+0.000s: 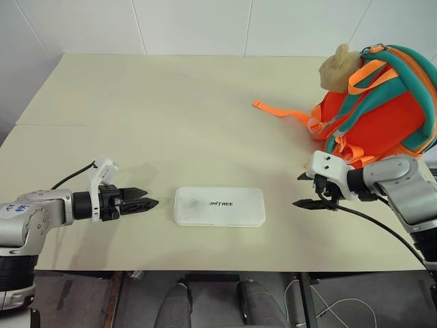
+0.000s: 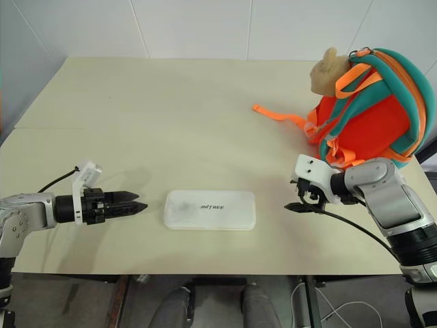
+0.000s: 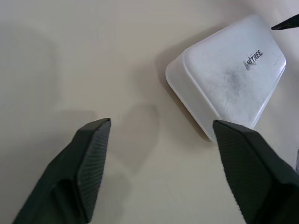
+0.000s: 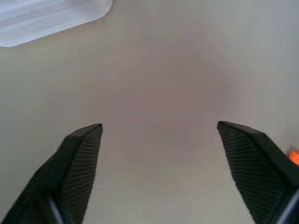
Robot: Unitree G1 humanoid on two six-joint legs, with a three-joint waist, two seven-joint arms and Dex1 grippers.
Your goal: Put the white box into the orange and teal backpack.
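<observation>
- Lying flat near the front edge of the table [image 1: 136, 109], the white box [image 1: 219, 206] sits between your two hands, touching neither, its long sides running across your view and its dark lettering facing up.
- Your left hand [image 1: 145, 200] hovers just beside the box's left short end, fingers spread apart with nothing between them; in the left wrist view the near corner of the box shows just past one finger [image 3: 88, 163].
- Your right hand [image 1: 308, 191] hangs off the right short end, a little farther away, fingers [image 4: 79, 163] likewise spread wide and empty over bare table.
- The orange and teal backpack [image 1: 379, 102] stands upright at the far right of the table, behind your right hand, with a plush head at its top and one orange strap [image 1: 280, 111] trailing out on the table.
- Expect the box to be stiff and probably light: a smooth plastic shell with rounded corners, so likely slippery under hard finger pads.
- Being low and broad, it probably gives one hand little to bite on from above; consider pressing in on the two short ends with both hands, or pinching across the narrow width.
- Grip squarely on the straight edges, not the rounded corners, where it may squirt out.
- I cannot tell whether the backpack's opening is unzipped.
</observation>
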